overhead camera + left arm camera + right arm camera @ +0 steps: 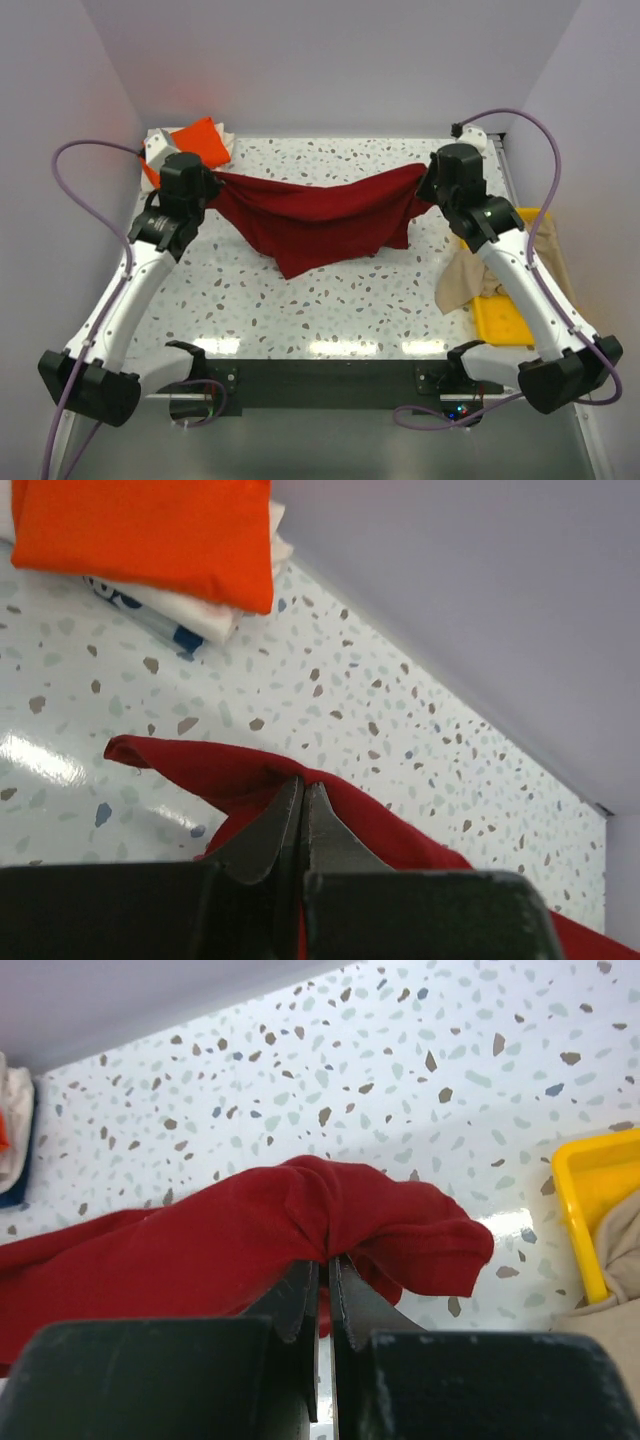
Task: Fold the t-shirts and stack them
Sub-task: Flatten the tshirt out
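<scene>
- Spanning the far half of the table (330, 310), the dark red t-shirt (310, 215) is shown stretched between the two arms. Its upper edge is lifted at both ends and its middle sags, so that the lowest point appears to trail on the surface.
- The left gripper (302, 785) is seen pressed together on one end of that edge, with a fold of red cloth pinched between its tips near the back-left corner.
- The right gripper (322, 1265) is likewise closed on the opposite end (its wrist view shows a bunched roll of cloth humped over the tips).
- The two grips are set well apart, and a purpose is inferred: the cloth is drawn out and hung flat, so that it can be laid down smoothly before any fold is made.
- The orange t-shirt (200, 140) is found already folded in the back-left corner, resting on the folded whitish t-shirt (225, 615). This pile is taken to be the stack to which the red one is to be added.
- The beige-tan t-shirt (465, 280) is seen unfolded at the right, draped over the rim of the yellow tray (500, 320) and partly hidden by the right arm.
- The step in hand is judged to be spreading, with two shirts apparently done and two left.
</scene>
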`<state>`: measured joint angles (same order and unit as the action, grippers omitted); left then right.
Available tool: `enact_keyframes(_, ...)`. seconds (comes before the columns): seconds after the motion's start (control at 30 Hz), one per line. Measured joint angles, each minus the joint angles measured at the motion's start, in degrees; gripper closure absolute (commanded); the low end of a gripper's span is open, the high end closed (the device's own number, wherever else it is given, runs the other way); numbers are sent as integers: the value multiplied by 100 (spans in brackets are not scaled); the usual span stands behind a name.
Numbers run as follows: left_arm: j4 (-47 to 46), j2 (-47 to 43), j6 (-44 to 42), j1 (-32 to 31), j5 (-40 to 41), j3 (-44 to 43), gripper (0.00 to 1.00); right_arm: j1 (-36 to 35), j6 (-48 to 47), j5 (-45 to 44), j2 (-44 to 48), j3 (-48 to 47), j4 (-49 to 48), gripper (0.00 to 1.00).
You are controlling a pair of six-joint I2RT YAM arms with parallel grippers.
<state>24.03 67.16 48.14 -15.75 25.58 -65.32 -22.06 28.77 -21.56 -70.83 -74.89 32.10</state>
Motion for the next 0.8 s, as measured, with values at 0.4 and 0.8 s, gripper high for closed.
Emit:
enact_keyframes(0.4,216,-258,-737,28,258,-1858,100,13,-448,-203,774,-1062,223,88)
enact_keyframes(0.8,236,3058,-986,533,-544,-3045,21,675,-404,686,-2413,-1858,229,27)
